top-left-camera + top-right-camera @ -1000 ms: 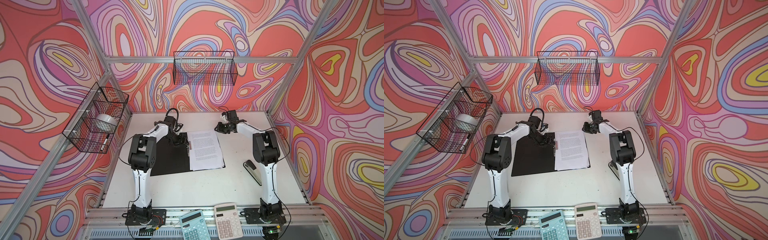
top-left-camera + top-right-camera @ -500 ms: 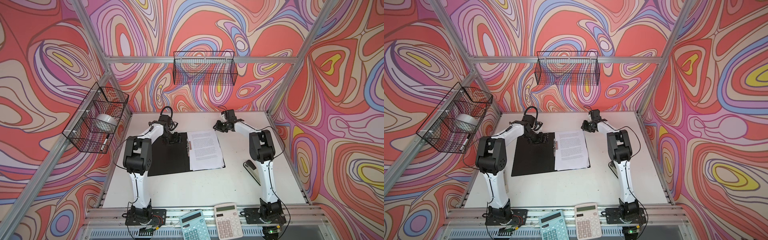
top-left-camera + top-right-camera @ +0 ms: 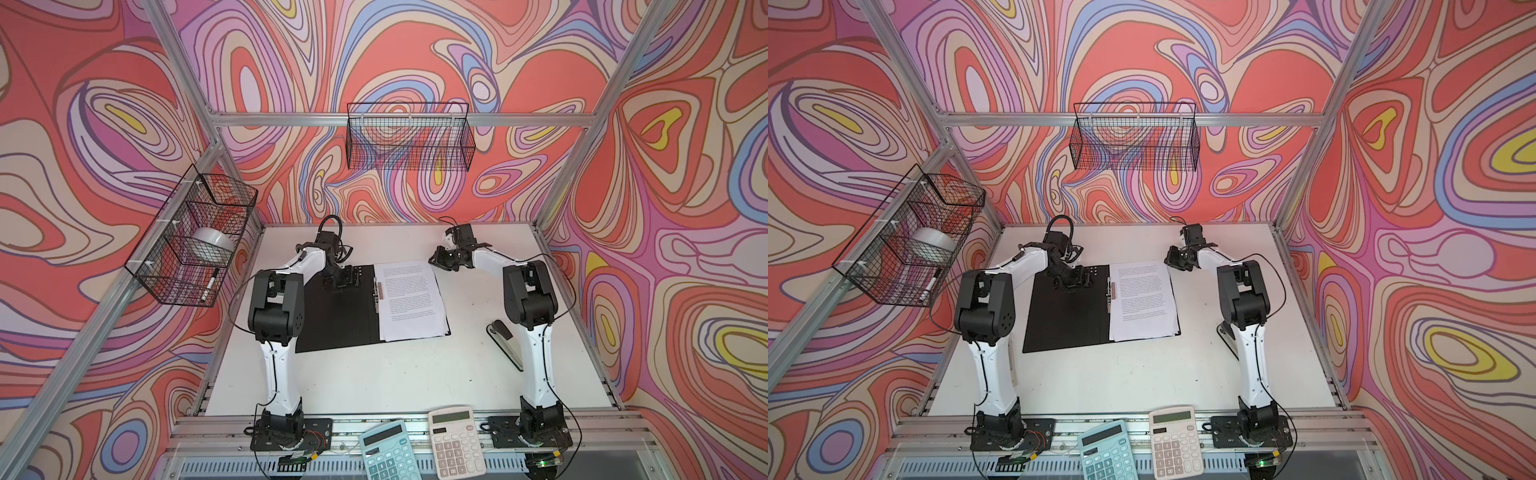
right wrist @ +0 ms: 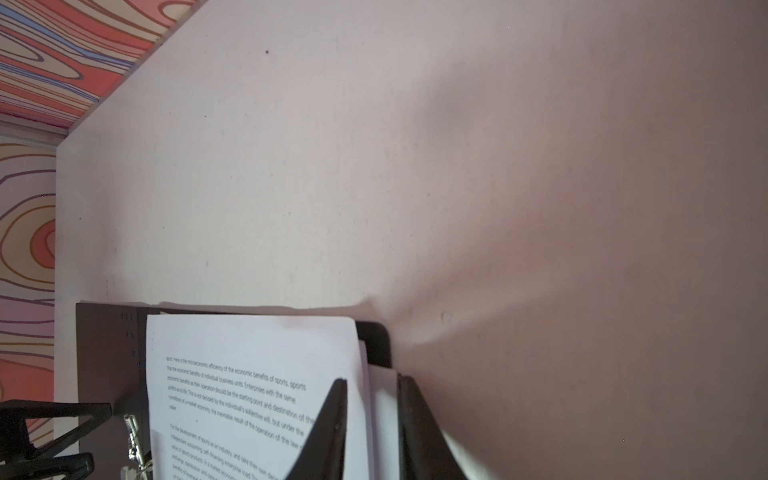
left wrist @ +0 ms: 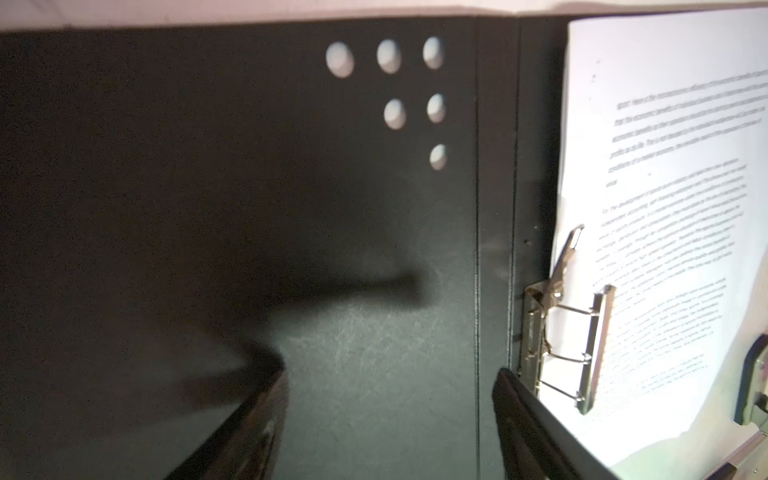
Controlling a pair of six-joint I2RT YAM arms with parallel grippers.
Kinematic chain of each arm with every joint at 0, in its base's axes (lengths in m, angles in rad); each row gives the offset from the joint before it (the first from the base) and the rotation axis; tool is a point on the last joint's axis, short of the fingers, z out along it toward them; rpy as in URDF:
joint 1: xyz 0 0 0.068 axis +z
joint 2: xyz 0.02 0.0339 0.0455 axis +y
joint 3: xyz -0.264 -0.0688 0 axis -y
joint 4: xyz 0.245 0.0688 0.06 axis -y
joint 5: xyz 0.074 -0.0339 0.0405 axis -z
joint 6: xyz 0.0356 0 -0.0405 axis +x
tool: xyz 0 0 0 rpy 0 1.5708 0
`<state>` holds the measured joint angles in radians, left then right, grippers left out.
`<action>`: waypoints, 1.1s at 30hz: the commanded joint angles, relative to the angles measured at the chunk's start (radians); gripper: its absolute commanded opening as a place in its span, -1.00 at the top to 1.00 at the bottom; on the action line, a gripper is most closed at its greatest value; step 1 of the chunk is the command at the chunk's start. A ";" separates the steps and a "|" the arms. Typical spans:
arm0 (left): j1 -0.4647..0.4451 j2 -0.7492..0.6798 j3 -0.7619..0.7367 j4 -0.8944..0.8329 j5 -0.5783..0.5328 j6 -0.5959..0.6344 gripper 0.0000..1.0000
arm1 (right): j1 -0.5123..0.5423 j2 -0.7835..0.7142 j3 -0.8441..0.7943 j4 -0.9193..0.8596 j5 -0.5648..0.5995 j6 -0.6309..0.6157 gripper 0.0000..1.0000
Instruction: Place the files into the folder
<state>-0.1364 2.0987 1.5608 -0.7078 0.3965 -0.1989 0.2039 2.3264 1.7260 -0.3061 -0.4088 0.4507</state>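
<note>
My left pincer (image 5: 390, 370) hangs spread over the folder (image 3: 336, 320), above its bare black half. The files (image 3: 411, 299) lie beside it, at the clip (image 5: 594, 345). My right pincer (image 4: 370, 382) sits narrowed at their corner; whether it pinches them I cannot tell. Next, I judge, I fold the folder shut.

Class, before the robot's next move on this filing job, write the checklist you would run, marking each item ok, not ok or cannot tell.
1. folder lies open and flat: ok.
2. files rest on its right half beside the spine clip: ok.
3. Clip clamped onto the sheets: cannot tell.
4. left gripper open, empty, above the bare cover: ok.
5. right gripper at the files' far corner, jaws slightly apart, nothing pinched: ok.
6. Sheets stacked evenly: not ok, lower ones poke out sideways.
</note>
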 commanded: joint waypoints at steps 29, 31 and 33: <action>0.003 -0.076 0.029 -0.056 0.016 0.031 -0.56 | -0.002 -0.222 -0.136 -0.026 -0.031 0.014 0.53; 0.003 -0.103 0.013 -0.052 0.015 0.032 -0.56 | -0.003 -0.284 -0.212 -0.043 -0.042 0.019 0.53; 0.003 -0.116 0.018 -0.073 0.029 0.050 -0.56 | -0.003 -0.354 -0.302 -0.061 -0.066 0.025 0.53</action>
<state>-0.1364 2.0380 1.5856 -0.7406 0.4313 -0.1791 0.2039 2.0476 1.5055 -0.3187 -0.4549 0.4728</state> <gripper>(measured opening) 0.780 0.235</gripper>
